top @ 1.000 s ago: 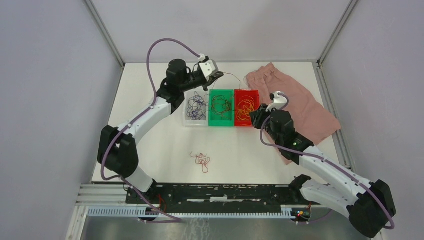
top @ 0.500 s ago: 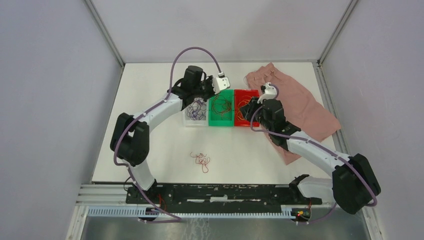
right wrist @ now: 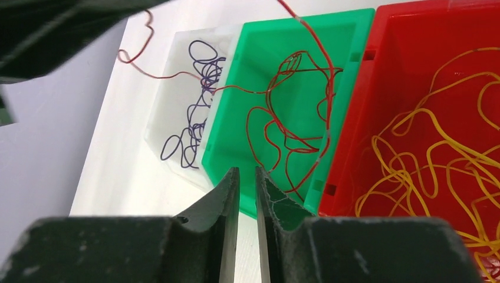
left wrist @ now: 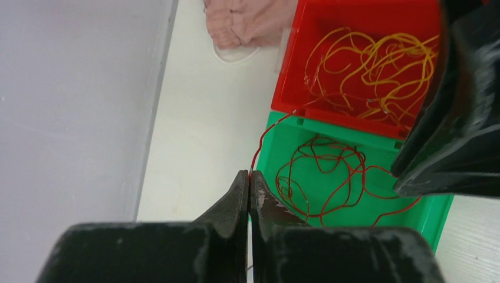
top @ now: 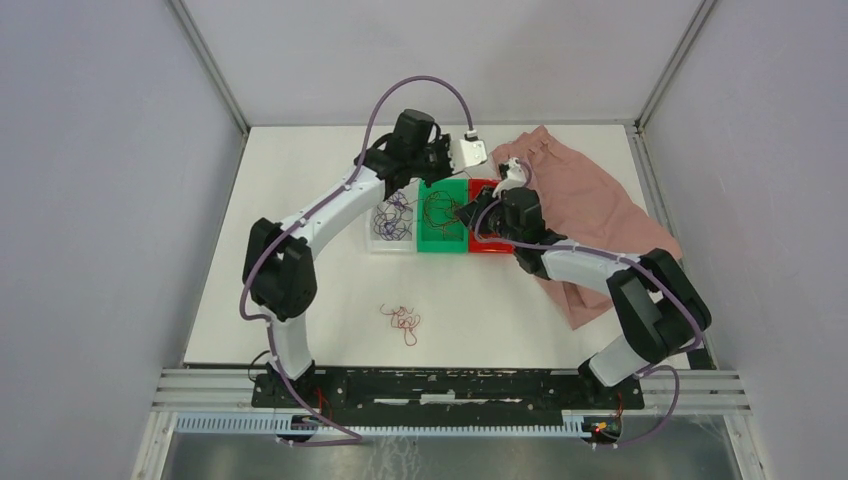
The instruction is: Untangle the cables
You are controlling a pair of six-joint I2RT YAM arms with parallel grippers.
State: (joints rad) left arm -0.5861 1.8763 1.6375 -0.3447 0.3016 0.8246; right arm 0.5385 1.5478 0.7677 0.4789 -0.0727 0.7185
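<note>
In the left wrist view my left gripper (left wrist: 249, 172) is shut on a thin red wire (left wrist: 257, 147) that rises from the green bin (left wrist: 436, 218), where more red wire lies coiled. It hangs by the far edge of the green and red bins (top: 455, 172). My right gripper (right wrist: 247, 171) hovers over the green bin's right side, its jaws a narrow gap apart with nothing between them. Purple wires (right wrist: 194, 112) fill the clear bin (right wrist: 171, 106), with one red strand trailing across it. Orange-yellow wires (right wrist: 436, 147) lie in the red bin (right wrist: 407, 35).
A small reddish tangle of wire (top: 403, 322) lies loose on the white table nearer the arm bases. A pink cloth (top: 590, 200) is spread to the right of the bins. The enclosure's walls stand just behind the bins.
My left arm has lowered its gripper behind the green and red bins. My right arm has reached left and forward, from beside the red bin to the green one.
</note>
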